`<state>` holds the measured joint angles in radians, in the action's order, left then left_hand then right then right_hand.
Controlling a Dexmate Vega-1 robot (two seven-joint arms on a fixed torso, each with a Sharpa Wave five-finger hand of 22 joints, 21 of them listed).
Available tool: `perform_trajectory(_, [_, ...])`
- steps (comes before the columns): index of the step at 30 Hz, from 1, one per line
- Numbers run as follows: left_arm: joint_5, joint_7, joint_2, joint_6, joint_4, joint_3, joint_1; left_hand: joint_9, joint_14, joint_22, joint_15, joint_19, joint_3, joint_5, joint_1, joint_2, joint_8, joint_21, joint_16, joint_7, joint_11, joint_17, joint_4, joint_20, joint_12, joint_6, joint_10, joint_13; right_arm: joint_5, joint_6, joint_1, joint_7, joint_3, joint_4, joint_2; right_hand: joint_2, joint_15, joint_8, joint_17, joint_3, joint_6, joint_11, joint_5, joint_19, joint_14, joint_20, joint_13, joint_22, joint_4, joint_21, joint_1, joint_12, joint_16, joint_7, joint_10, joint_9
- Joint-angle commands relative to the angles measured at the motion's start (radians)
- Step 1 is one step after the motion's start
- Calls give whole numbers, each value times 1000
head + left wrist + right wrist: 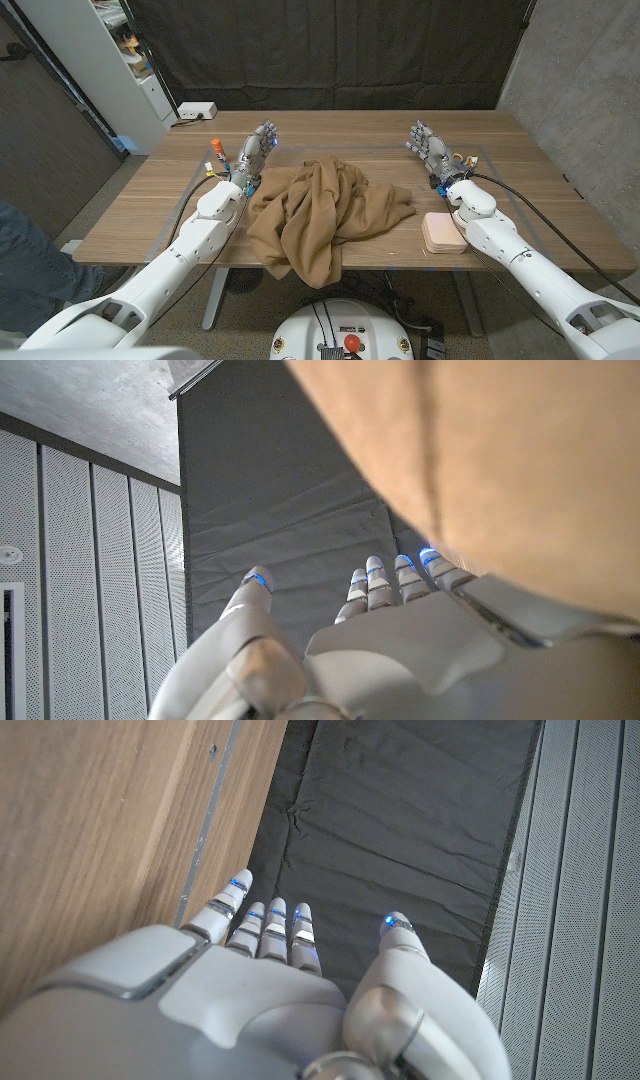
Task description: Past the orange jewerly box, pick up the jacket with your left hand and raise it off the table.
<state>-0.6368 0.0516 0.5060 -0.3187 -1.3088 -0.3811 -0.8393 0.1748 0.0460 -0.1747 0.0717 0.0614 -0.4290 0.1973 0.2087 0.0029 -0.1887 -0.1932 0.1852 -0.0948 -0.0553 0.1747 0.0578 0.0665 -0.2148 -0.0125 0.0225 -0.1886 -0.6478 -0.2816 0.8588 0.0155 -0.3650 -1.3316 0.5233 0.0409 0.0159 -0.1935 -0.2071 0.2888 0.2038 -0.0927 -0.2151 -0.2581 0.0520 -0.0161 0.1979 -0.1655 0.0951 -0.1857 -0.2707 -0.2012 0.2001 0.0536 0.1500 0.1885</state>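
Note:
The tan jacket (318, 212) lies crumpled in the middle of the wooden table (520, 150), one fold hanging over the front edge. My left hand (256, 152) stands just off the jacket's left side, fingers spread and pointing level toward the table's back, holding nothing. In the left wrist view the jacket (490, 450) sits close beside that hand (390, 640). The pale orange jewelry box (443, 232) rests near the front edge, right of the jacket, beside my right forearm. My right hand (429, 146) is raised farther back with its fingers apart and empty; the right wrist view shows the same hand (260, 990) beside the table (90, 830).
A small bottle with an orange cap (216, 152) stands left of my left hand. A white box (195, 110) sits at the table's back left corner, a shelf unit (120, 60) behind it. A person's leg in jeans (25, 250) shows at the left.

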Motion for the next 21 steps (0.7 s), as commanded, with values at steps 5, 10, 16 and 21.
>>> perform_trajectory(5, [9,-37,42,14,-84,18,-48,3,-1,-4,8,11,-5,3,10,4,-3,-3,5,-8,-7,5,4,-1,-3,2,3,-2,-4,3,-3,4,0,4,-1,2,-3,-5,-6,6,6,2,-6,-7,8,0,2,-5,2,-6,-6,-4,6,0,10,2])
perform_trajectory(10, [7,-49,55,11,-106,30,-72,4,-2,-4,8,12,-6,3,11,6,-3,-4,5,-9,-8,5,5,0,-3,3,3,-2,-2,5,-6,6,-1,2,1,3,-2,-4,-5,6,6,1,-6,-7,8,0,2,-5,2,-6,-6,-3,6,1,8,2])
perform_trajectory(16, [9,-58,72,11,-128,40,-95,4,-2,-4,8,12,-6,2,12,8,-3,-3,4,-9,-8,5,7,3,-3,4,5,-2,1,9,-4,3,-1,-9,6,3,-2,-4,-5,6,5,1,-6,-8,9,0,2,-5,3,-6,-7,-3,6,-1,9,2])
perform_trajectory(21, [14,-58,79,-3,-143,46,-106,4,-2,-4,8,12,-6,2,13,8,-3,-3,4,-8,-8,5,7,4,-3,4,5,-2,1,10,4,0,-2,-20,9,3,-2,-5,-6,5,6,1,-6,-8,8,0,2,-5,3,-6,-6,-3,6,0,9,2])
